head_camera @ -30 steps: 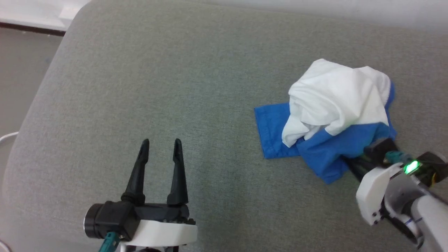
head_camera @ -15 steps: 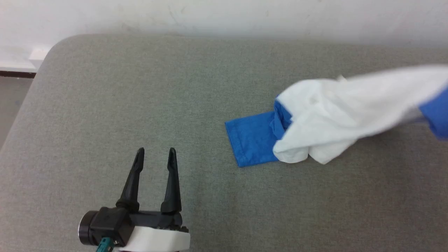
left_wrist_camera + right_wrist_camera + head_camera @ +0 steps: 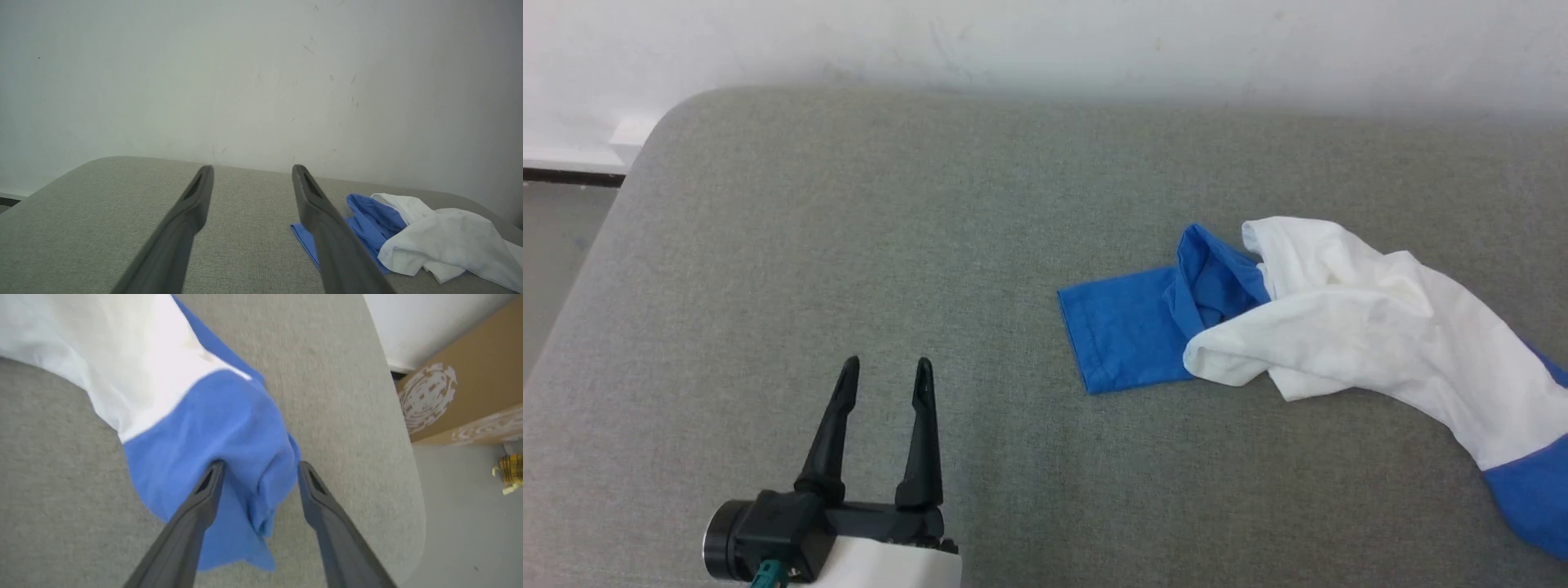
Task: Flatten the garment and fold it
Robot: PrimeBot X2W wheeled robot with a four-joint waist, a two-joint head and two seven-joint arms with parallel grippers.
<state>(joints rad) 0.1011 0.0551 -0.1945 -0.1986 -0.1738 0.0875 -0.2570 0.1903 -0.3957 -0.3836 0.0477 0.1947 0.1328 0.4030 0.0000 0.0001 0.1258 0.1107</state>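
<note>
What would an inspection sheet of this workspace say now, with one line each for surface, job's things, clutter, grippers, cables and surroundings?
Surface: grey fabric pad with rounded corners, no stains seen.
Job's things: garment lies bunched and drawn out, neither flat nor folded; its blue sleeve lies flat toward the robot's left.
Clutter: nothing seen.
Grippers: left gripper open, empty, apart from the garment; right gripper open, blue cloth between its fingers.
Cables: teal plug at the left gripper's base; no loose cable seen.
Surroundings: white wall behind; cardboard box and small yellow thing on the floor past the pad's end.
</note>
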